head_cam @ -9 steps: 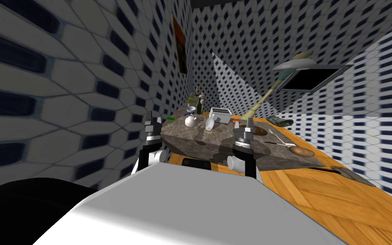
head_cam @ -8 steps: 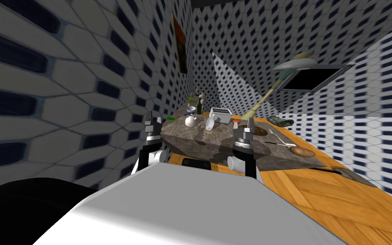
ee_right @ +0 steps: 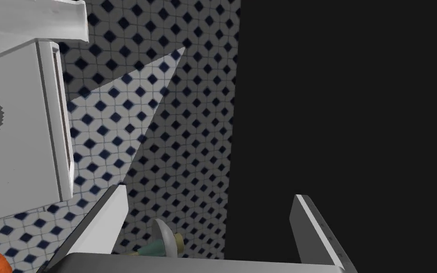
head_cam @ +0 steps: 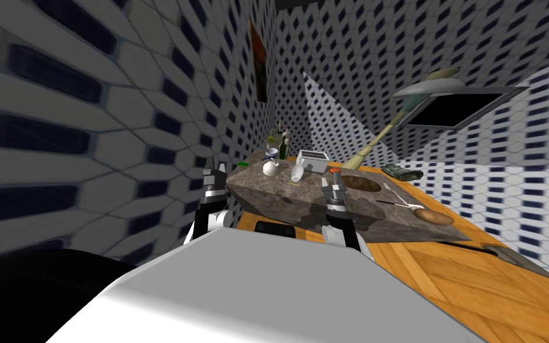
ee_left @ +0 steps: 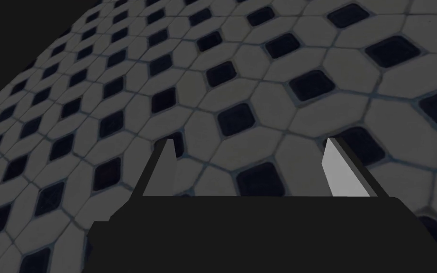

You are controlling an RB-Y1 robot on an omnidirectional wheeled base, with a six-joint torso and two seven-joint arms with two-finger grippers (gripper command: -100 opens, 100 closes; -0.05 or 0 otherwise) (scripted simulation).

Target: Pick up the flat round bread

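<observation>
- The flat round brown bread [head_cam: 361, 183] lies on the grey stone counter [head_cam: 279, 196], just beside the right gripper [head_cam: 332, 181] (fingers spread, empty).
- The left gripper [head_cam: 214, 171] is spread too, by the counter's edge.
- White toaster [head_cam: 313, 161]: contents unclear.

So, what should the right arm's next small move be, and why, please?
Probably tip the right gripper down and rightward: its open fingers aim at the wall, while the flat round bread lies on the counter to its right.

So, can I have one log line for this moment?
left gripper: open | right gripper: open, near bread | bread: on counter, not held
</observation>
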